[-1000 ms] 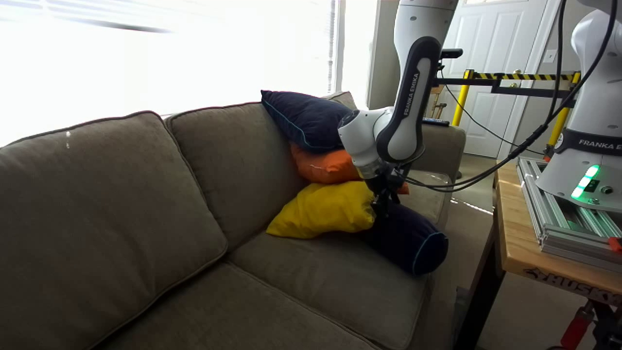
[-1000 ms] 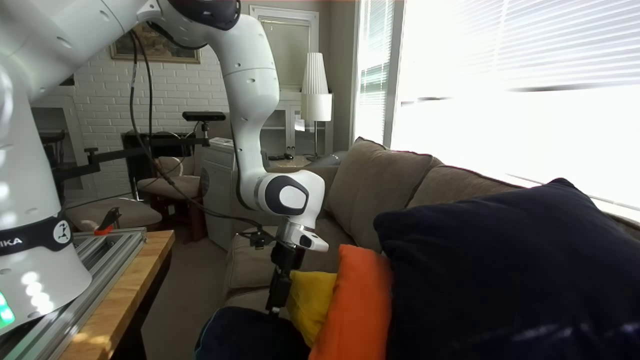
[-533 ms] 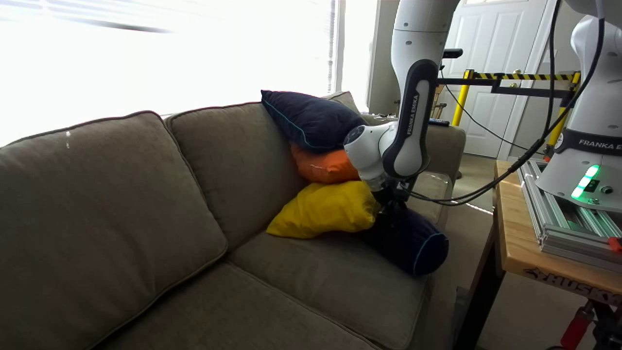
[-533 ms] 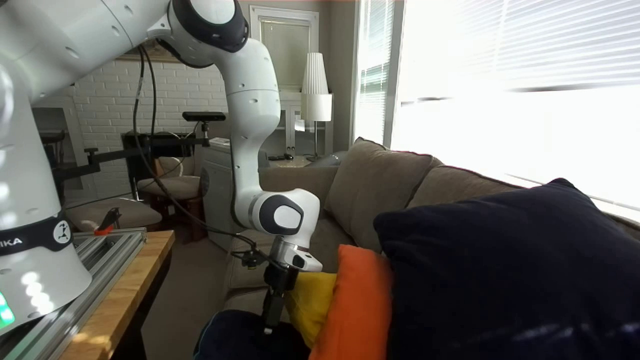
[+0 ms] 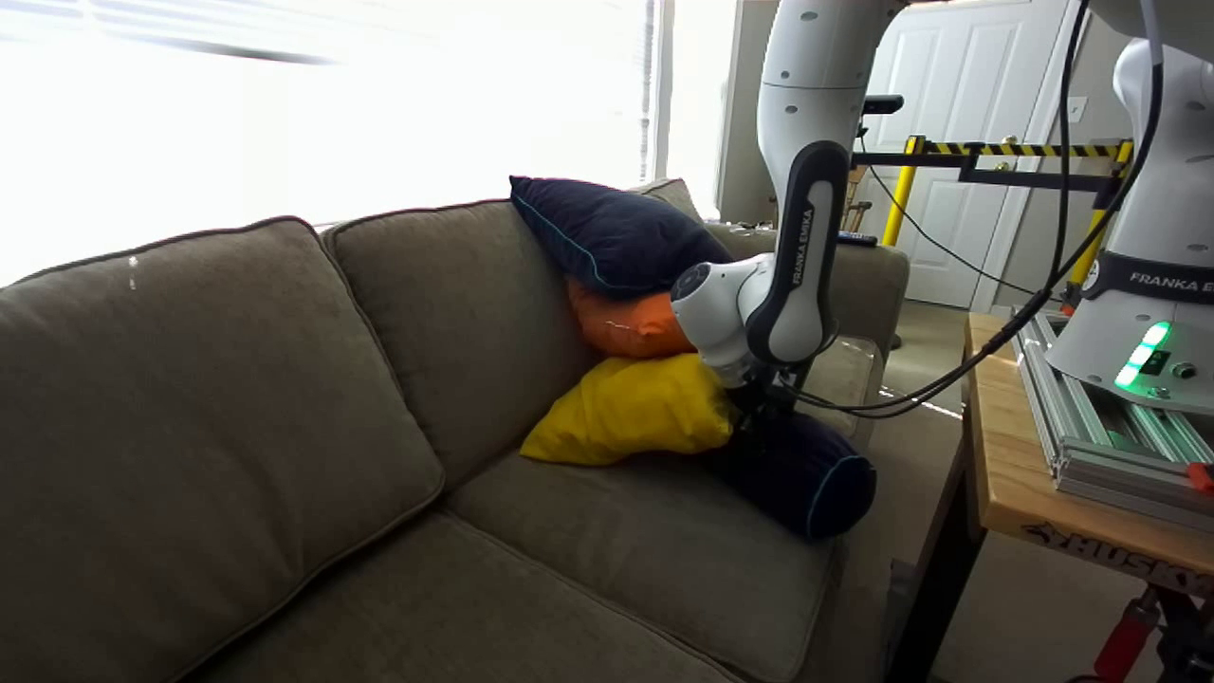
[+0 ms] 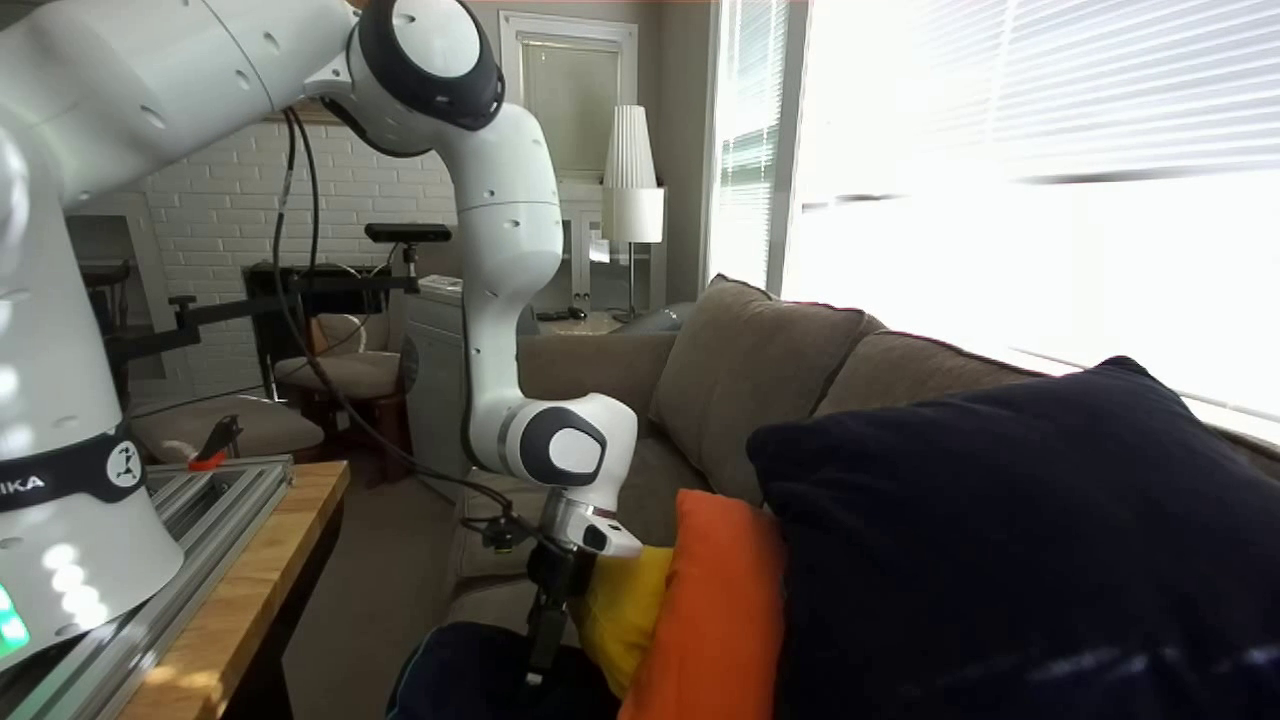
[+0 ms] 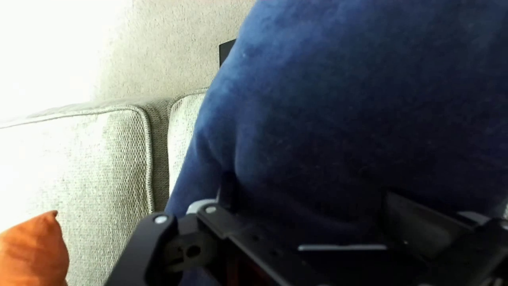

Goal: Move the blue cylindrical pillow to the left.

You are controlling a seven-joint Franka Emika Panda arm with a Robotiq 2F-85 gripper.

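The blue cylindrical pillow (image 5: pixel 806 479), a dark navy tube with light blue piping round its end, lies across the front of the sofa seat. It shows at the bottom edge in an exterior view (image 6: pixel 455 670) and fills much of the wrist view (image 7: pixel 337 99). From above, my gripper (image 7: pixel 309 192) meets its upper side. The jaws stand wide apart, with the pillow's fabric bulging between them and creased beside the left finger (image 7: pixel 228 190). Dark fabric hides how deep the fingertips reach. In an exterior view the gripper (image 6: pixel 535 675) points down against the pillow.
A yellow pillow (image 5: pixel 631 408) sits right beside the gripper. Behind it are an orange pillow (image 6: pixel 715 600) and a flat navy cushion (image 5: pixel 607 237) against the backrest. Bare sofa seat (image 5: pixel 607 541) extends to the left in that view. The robot's wooden table (image 5: pixel 996 465) stands in front.
The arm has come down, bringing the gripper lower onto the blue cylindrical pillow. The pillow and the other cushions look almost unmoved.
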